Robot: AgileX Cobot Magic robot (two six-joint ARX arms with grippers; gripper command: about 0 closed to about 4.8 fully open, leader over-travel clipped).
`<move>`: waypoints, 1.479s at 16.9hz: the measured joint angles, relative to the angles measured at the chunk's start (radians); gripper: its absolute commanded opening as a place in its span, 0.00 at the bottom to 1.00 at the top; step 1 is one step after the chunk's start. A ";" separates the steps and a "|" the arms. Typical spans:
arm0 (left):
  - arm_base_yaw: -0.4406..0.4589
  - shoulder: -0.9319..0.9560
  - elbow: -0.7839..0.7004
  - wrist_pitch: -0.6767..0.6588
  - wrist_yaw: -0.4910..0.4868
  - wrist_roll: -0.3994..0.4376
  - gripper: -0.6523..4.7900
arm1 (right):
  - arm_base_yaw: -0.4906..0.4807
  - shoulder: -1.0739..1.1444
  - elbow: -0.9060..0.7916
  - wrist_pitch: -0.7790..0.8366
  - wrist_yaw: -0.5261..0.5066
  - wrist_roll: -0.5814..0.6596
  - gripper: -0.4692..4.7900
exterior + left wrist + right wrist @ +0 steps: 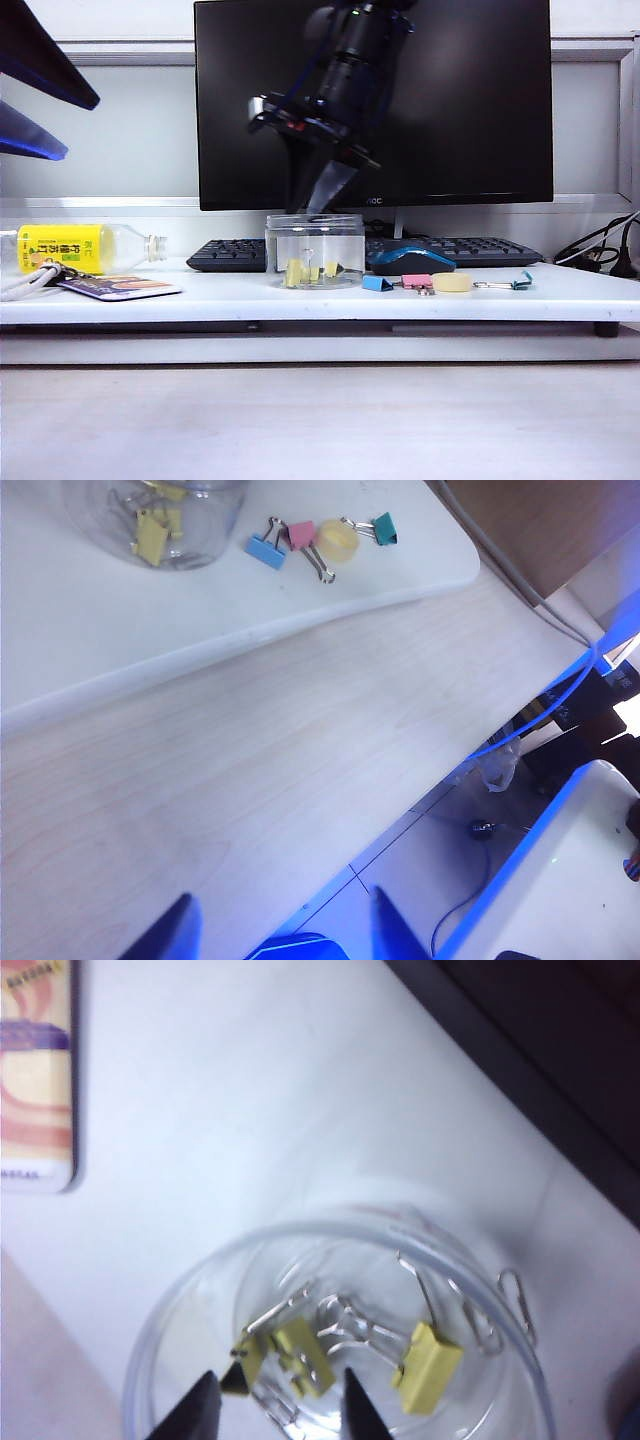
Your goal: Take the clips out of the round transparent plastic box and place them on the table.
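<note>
Several yellow clips (428,1365) lie in the box (314,250), which stands on the table (300,296) directly below the right gripper (277,1400). That gripper hangs over the box mouth, jaws apart and empty, one clip (300,1355) showing between its fingertips (195,1410) and another just beside them (the wire handles overlap in a tangle). The left gripper (280,930) is well apart from the box, over the wood-grain surface (260,780) beyond the table edge, jaws spread with nothing between them. Beside the box on the table lie a blue clip (265,551), a pink clip (301,535), a tape roll (338,541) and a teal clip (385,527).
</note>
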 measured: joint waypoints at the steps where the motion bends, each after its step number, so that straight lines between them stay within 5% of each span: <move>1: 0.000 0.000 0.000 0.000 0.002 0.000 0.54 | -0.010 0.000 0.000 -0.006 -0.024 0.000 0.39; 22: 0.000 -0.001 0.000 -0.016 0.024 0.025 0.54 | -0.044 0.066 0.000 -0.051 -0.126 -0.012 0.39; 25: 0.000 -0.001 0.000 -0.016 0.024 0.042 0.54 | -0.044 0.067 0.000 -0.049 -0.103 -0.013 0.29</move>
